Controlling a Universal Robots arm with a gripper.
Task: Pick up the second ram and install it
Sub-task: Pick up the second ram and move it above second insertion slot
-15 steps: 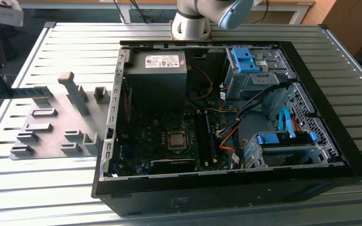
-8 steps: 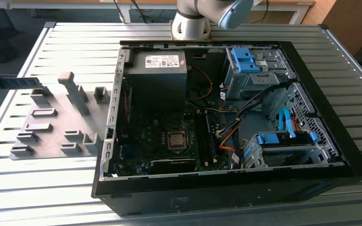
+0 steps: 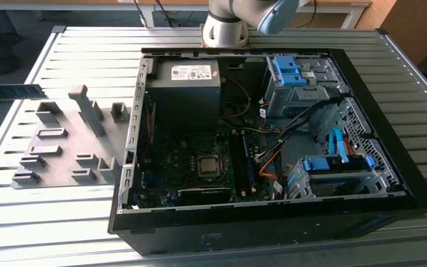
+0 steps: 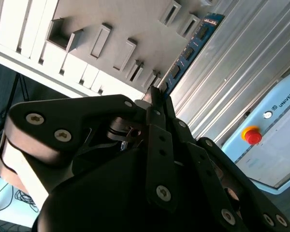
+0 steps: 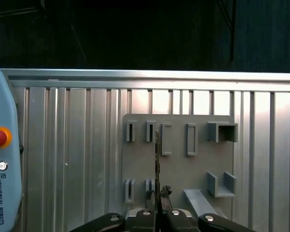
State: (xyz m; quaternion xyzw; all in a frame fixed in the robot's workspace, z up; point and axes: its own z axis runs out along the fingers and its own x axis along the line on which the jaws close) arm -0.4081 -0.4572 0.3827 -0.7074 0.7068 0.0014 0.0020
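glare streaks the ribbed silver metal desk (image 5: 87,145). the open black computer case (image 3: 236,223) is dim inside, the black metal pincer (image 4: 157,95) shadowed.

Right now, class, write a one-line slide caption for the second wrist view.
Gripper shut on one end of the second ram, grey fixture and slatted metal table beyond.
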